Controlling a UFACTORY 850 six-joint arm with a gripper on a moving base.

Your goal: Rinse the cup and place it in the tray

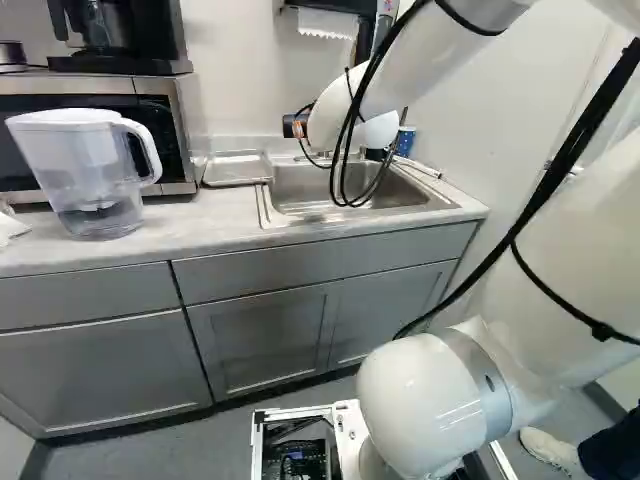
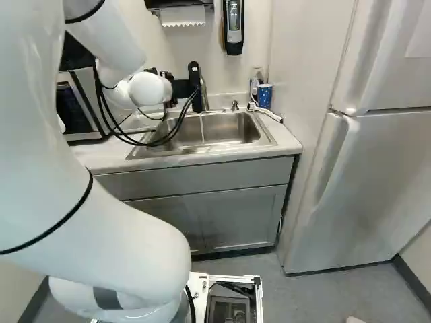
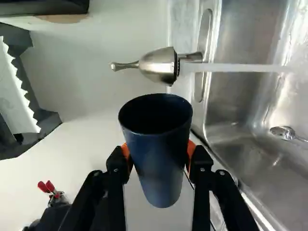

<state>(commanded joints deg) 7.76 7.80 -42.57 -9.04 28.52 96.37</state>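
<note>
Cup [image 3: 159, 154]: dark blue, clamped between both fingers of the tool [image 2: 195, 87], orange pads pressing its wall from two sides. It lies on its side across the line of the water, not upright; mouth sticks out past one side of the fingers, closed end on the other. Mouth sits near the tap [image 3: 161, 66], apart from it. Water [image 3: 236, 68] is running from tap into the sink [image 2: 229, 131], passing the cup without hitting it.

Closest obstacle: that tap. Paper towel dispenser [image 2: 182, 17] is on the wall above the sink.

Tray [image 1: 237, 168] is on the counter [image 1: 120, 252], just beside the sink's left edge, toward the back. Microwave [image 1: 165, 115] next to it on the left, coffee maker [image 1: 120, 40] on top of that. Pitcher [image 1: 85, 170] stands left of the tray, nearer the counter's front edge. Patterned blue cup [image 2: 264, 95] upright at the counter's back right corner, white tube [image 2: 268, 114] beside it. Fridge [image 2: 377, 188] off to the right.
</note>
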